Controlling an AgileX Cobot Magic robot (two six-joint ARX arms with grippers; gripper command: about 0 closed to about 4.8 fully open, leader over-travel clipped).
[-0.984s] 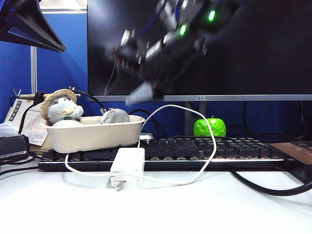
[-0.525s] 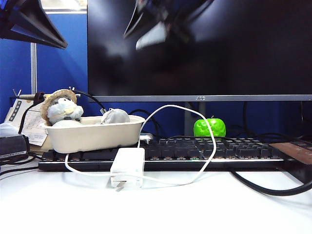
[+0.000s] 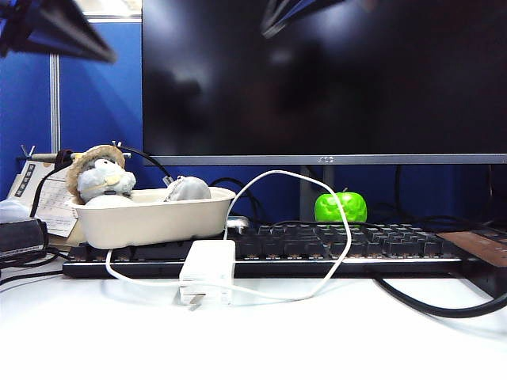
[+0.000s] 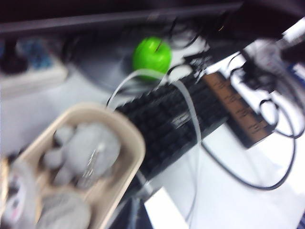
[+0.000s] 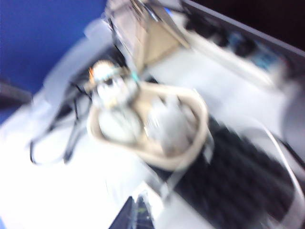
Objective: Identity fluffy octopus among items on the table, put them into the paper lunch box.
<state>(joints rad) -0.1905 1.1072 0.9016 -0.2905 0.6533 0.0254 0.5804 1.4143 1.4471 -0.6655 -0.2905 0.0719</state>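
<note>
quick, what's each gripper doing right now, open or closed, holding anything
Left gripper: shut, empty.
Right gripper: shut, empty, hanging above the paper lunch box, where the fluffy octopus lies.

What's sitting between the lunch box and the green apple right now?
In the exterior view, the white charger cable loops up between the paper lunch box and the green apple, with the black keyboard lying below that stretch.

Through heavy blur we look down on the paper lunch box, its end resting on a black keyboard. Inside we see the fluffy octopus beside a hatted plush animal. The white tabletop surrounds them.
</note>
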